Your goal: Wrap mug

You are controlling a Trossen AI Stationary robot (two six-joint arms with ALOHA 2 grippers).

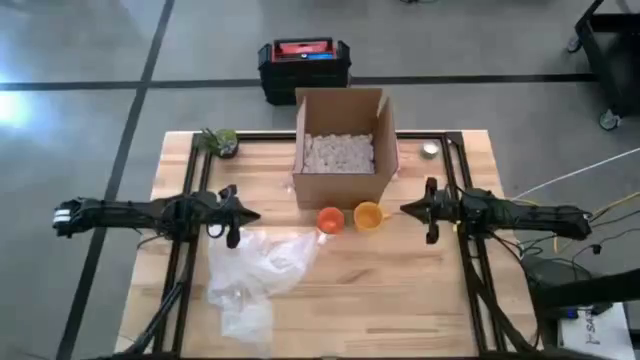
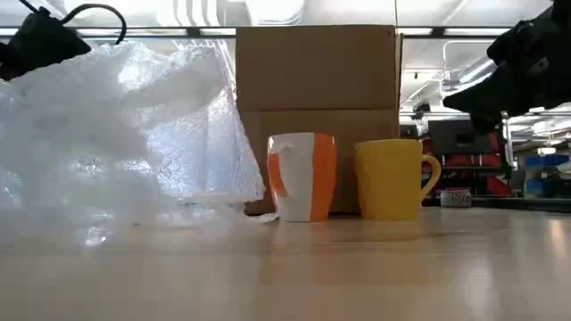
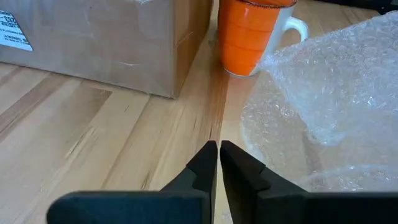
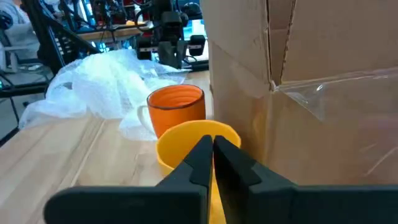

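An orange-and-white mug (image 1: 329,220) and a yellow mug (image 1: 368,215) stand upright on the table, just in front of an open cardboard box (image 1: 343,150). A crumpled sheet of clear bubble wrap (image 1: 255,272) lies on the table left of the mugs, one corner reaching the orange mug. My left gripper (image 1: 252,214) hovers shut above the wrap's far edge, left of the orange mug (image 3: 250,37). My right gripper (image 1: 406,210) hovers shut just right of the yellow mug (image 4: 196,140). Neither touches anything.
The cardboard box (image 2: 317,116) holds white packing filler and stands behind the mugs. A small potted plant (image 1: 220,142) is at the far left corner and a small round object (image 1: 430,150) at the far right. A black-and-red toolbox (image 1: 304,68) sits on the floor beyond the table.
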